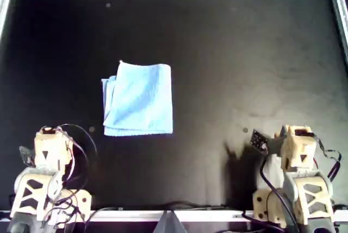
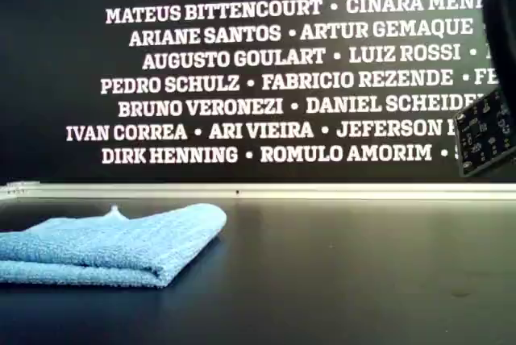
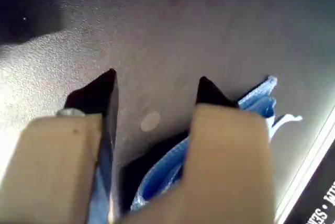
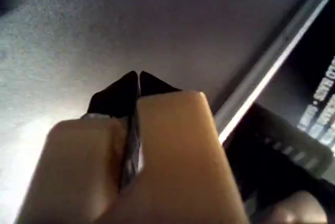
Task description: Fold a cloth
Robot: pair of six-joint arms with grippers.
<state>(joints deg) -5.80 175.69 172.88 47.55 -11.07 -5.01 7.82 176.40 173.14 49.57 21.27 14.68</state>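
The soft light-blue folded cloth [image 1: 139, 99] lies left of centre on the black surface [image 1: 244, 53] in the overhead view; left gripper [image 3: 157, 90] jaws open, right gripper [image 4: 137, 85] jaws closed, both empty; any further pinch risks catching one layer, undoing the fold.

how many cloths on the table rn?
1. The cloth, light blue and already folded, lies left of centre in the overhead view, apart from both arms. In the exterior view it sits at the left. Nothing else looks hidden.
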